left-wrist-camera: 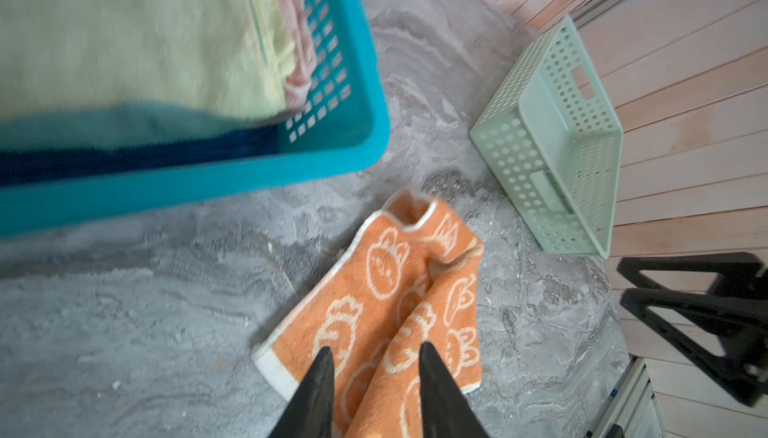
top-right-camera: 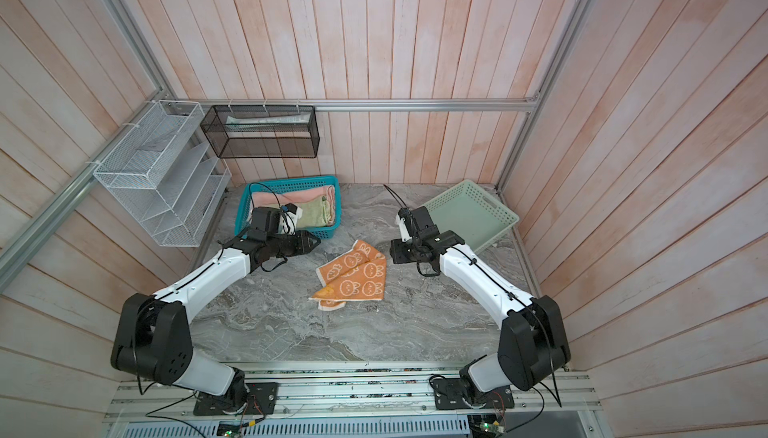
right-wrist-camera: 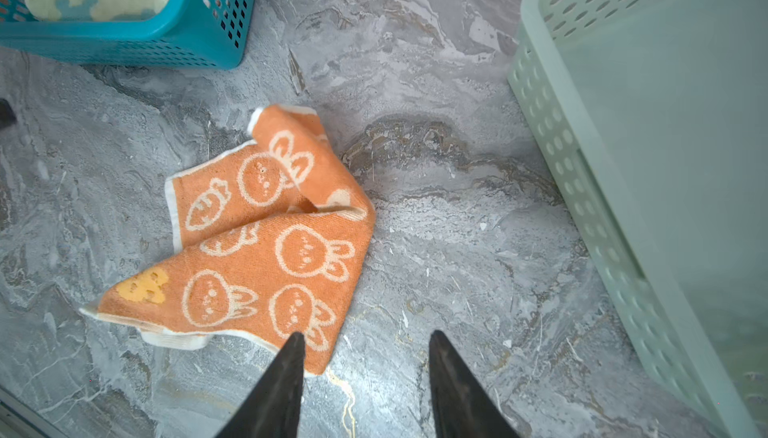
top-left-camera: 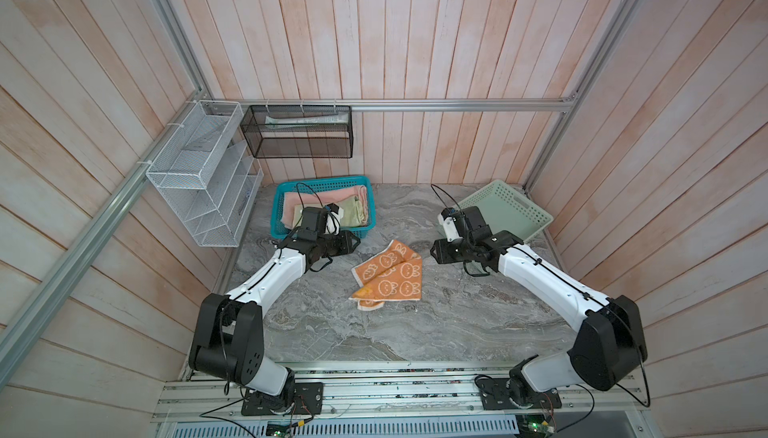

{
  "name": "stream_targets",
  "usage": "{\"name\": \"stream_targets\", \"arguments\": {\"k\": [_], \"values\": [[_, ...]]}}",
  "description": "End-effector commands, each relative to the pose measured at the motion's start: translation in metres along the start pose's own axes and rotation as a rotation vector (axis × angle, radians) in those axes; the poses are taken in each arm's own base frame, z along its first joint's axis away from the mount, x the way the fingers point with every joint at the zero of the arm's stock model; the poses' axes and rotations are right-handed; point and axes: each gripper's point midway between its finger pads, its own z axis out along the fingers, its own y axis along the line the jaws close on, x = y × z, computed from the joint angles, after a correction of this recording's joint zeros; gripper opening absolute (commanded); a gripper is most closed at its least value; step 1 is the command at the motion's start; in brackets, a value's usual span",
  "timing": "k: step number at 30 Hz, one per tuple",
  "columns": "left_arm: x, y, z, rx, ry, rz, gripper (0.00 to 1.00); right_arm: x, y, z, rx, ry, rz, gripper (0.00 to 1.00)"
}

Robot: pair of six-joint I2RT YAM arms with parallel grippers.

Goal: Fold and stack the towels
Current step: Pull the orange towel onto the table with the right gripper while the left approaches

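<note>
An orange towel with white rabbits (top-left-camera: 388, 275) (top-right-camera: 353, 275) lies crumpled and partly folded over itself on the grey marble table, between the two arms. My left gripper (top-left-camera: 354, 244) (left-wrist-camera: 376, 346) hovers just left of it, open, with nothing between its fingers. On the towel's other side my right gripper (top-left-camera: 434, 251) (right-wrist-camera: 366, 332) is also open and empty, over bare table beside a towel corner (right-wrist-camera: 320, 357). A pink towel (top-left-camera: 324, 199) and a pale yellow towel (top-left-camera: 353, 211) lie in the teal basket (top-left-camera: 279, 211).
A pale green perforated tray (top-left-camera: 511, 211) sits tilted at the back right against the wall. A white wire rack (top-left-camera: 199, 174) and a black mesh basket (top-left-camera: 297, 136) hang on the walls at the back left. Wooden walls close in three sides.
</note>
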Motion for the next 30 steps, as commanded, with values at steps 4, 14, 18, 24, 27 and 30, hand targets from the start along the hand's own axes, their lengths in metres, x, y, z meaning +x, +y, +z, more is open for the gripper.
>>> {"name": "stream_targets", "arguments": {"k": [4, 14, 18, 24, 27, 30], "values": [[0.05, 0.03, 0.006, -0.081, 0.079, -0.152, 0.37, 0.024, 0.084, 0.022, -0.14, 0.037, -0.143, 0.5], [0.094, 0.094, -0.016, -0.174, 0.068, -0.436, 0.37, 0.093, 0.209, 0.098, -0.189, 0.168, -0.563, 0.6], [0.109, 0.108, -0.025, -0.191, 0.079, -0.472, 0.37, 0.096, 0.215, 0.124, -0.127, 0.196, -0.634, 0.63], [0.113, 0.116, -0.03, -0.177, 0.068, -0.488, 0.37, 0.101, 0.216, 0.139, -0.11, 0.236, -0.689, 0.62], [0.112, 0.115, -0.027, -0.166, 0.072, -0.487, 0.38, 0.103, 0.214, 0.139, -0.109, 0.248, -0.7, 0.49], [0.107, 0.112, -0.023, -0.135, 0.073, -0.495, 0.38, 0.101, 0.212, 0.13, -0.107, 0.233, -0.707, 0.24]]}}
